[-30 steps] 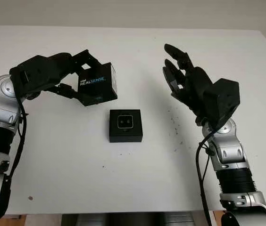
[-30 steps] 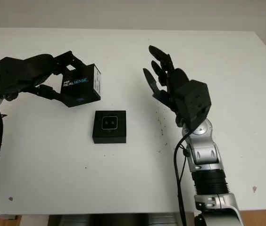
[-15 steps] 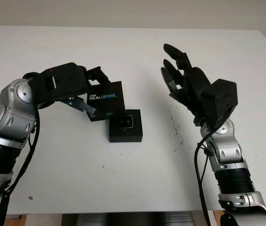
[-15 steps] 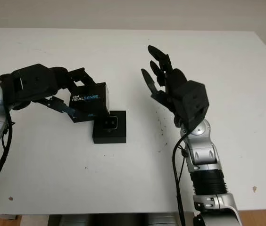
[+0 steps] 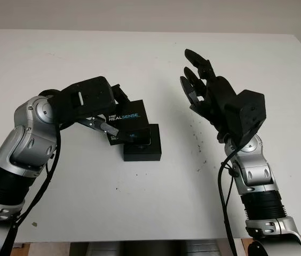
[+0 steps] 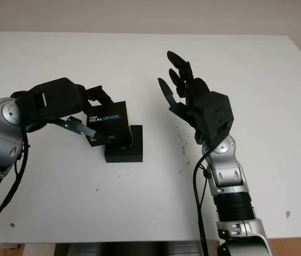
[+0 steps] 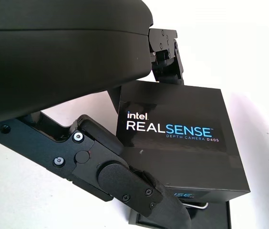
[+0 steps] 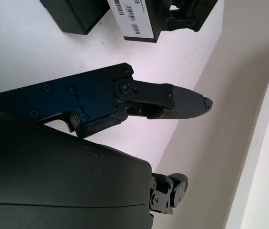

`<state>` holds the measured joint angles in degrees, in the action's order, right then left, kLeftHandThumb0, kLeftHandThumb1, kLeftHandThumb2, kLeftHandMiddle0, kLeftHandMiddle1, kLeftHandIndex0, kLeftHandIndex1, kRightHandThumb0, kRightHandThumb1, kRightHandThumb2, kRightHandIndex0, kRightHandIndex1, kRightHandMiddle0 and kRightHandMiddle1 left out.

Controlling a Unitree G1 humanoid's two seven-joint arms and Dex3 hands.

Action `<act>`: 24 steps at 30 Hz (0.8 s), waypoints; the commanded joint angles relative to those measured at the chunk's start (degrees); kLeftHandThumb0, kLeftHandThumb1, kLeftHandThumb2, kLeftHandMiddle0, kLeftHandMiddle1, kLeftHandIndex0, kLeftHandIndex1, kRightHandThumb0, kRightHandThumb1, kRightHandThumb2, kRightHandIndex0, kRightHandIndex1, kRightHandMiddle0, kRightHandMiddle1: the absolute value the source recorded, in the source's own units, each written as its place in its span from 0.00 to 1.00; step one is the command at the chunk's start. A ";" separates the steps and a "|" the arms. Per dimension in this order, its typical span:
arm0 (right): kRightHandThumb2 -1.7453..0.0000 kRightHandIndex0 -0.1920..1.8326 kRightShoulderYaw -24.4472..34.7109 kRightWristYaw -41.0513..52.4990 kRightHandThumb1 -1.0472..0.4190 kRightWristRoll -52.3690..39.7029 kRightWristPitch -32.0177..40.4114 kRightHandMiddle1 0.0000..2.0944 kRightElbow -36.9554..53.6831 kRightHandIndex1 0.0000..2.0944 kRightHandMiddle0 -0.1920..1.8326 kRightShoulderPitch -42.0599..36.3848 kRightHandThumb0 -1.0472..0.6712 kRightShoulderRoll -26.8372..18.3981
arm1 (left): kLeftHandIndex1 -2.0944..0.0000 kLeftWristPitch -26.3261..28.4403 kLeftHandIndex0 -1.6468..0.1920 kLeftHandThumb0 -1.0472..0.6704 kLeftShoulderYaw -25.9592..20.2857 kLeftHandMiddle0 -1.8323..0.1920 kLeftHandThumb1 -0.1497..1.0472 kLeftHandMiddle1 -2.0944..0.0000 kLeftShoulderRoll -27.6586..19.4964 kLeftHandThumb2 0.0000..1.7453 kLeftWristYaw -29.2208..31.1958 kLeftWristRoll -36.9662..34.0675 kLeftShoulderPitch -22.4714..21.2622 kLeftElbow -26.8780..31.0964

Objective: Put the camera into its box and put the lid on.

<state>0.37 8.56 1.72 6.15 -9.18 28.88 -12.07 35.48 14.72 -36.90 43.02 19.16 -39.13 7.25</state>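
— So, what sort of surface is it, starting at the near edge?

— Plain white table [image 5: 140, 202], smooth and matt; a few dark specks are scattered across it, thickest just right of the middle; a brownish floor shows under the front edge, and a pale wall runs behind the far edge.

— And the arms?

— Both come up from the bottom: silver ribbed forearms with black cables, ending in black, hard-shelled hands.

— Where's the box?

— Box [image 5: 143, 150] sits near the middle of the table: a low, square, matt black tray; its left part is hidden under the lid, and whether the camera lies inside I cannot tell.

— The lid, then?

— Lid [image 5: 126, 120] is a black cardboard cube with sharp edges and a slight sheen, printed "intel REALSENSE" in white and blue; it is tilted, overlapping the box's left side, not seated square.

— Who has it?

— Left hand [image 5: 89, 104] grips it, one finger [image 7: 139, 191] across the near face and another at the far edge.

— And the other?

— Right hand [image 5: 206, 88] is raised above the table right of the box, well apart from it, open and holding nothing.
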 commanded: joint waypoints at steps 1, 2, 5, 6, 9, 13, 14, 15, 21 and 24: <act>0.72 0.14 -0.12 -0.20 0.00 0.12 0.45 0.20 1.28 0.02 0.03 -0.15 0.23 0.33 | 0.00 -0.11 0.79 0.51 0.09 0.88 0.90 0.00 0.28 0.03 -0.08 -0.32 0.26 1.12; 0.73 0.14 -0.13 -0.33 0.00 0.21 0.67 0.19 1.32 0.02 0.04 -0.15 0.22 0.34 | 0.00 -0.08 0.79 0.51 0.23 0.85 0.90 0.00 0.29 0.03 0.18 -0.51 0.17 1.13; 0.73 0.14 -0.32 -0.35 0.00 0.49 0.86 0.18 1.36 0.02 0.05 -0.18 0.22 0.15 | 0.00 -0.52 0.79 0.51 0.22 0.81 0.91 0.00 0.57 0.03 0.60 -1.39 0.09 1.11; 0.73 0.14 -0.30 -0.27 0.00 0.42 0.88 0.17 1.39 0.02 0.05 -0.20 0.22 0.16 | 0.00 -1.08 0.79 0.52 0.17 0.81 0.91 0.00 0.66 0.03 0.44 -1.65 0.21 1.12; 0.73 0.14 -0.25 -0.16 0.00 0.33 0.47 0.16 1.21 0.03 0.06 -0.21 0.22 0.16 | 0.00 -3.24 0.81 0.51 0.11 0.84 0.90 0.00 1.02 0.03 -0.19 -2.10 0.66 1.07; 0.73 0.14 -0.31 -0.21 0.00 0.37 0.50 0.16 1.29 0.03 0.06 -0.25 0.22 0.23 | 0.00 -2.90 0.83 0.51 0.52 0.89 0.91 0.00 1.31 0.03 0.20 -2.05 0.35 1.49; 0.73 0.14 -0.31 -0.19 0.00 0.33 0.43 0.16 1.27 0.03 0.06 -0.24 0.22 0.26 | 0.00 -2.67 0.84 0.51 0.53 0.90 0.91 0.00 1.44 0.03 0.33 -2.19 0.23 1.47; 0.73 0.14 -0.29 -0.25 0.00 0.30 0.43 0.16 1.26 0.03 0.06 -0.23 0.22 0.34 | 0.00 -2.48 0.84 0.51 0.63 0.90 0.91 0.00 1.49 0.03 0.43 -2.20 0.11 1.49; 0.73 0.15 -0.48 -0.53 0.00 0.72 0.16 0.16 1.38 0.03 0.07 -0.36 0.23 0.35 | 0.00 -7.12 0.84 0.53 -0.04 0.86 0.91 0.00 2.24 0.03 -0.74 -3.76 1.08 -0.53; 0.72 0.15 -0.51 -0.54 0.00 0.76 0.11 0.16 1.42 0.03 0.07 -0.41 0.23 0.26 | 0.00 -8.63 0.82 0.53 0.36 0.84 0.91 0.00 2.36 0.03 -1.07 -3.67 1.20 -1.45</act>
<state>-0.16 8.20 2.33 6.77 -9.06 28.87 -12.01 27.52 15.02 -34.53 42.25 15.58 -38.43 5.99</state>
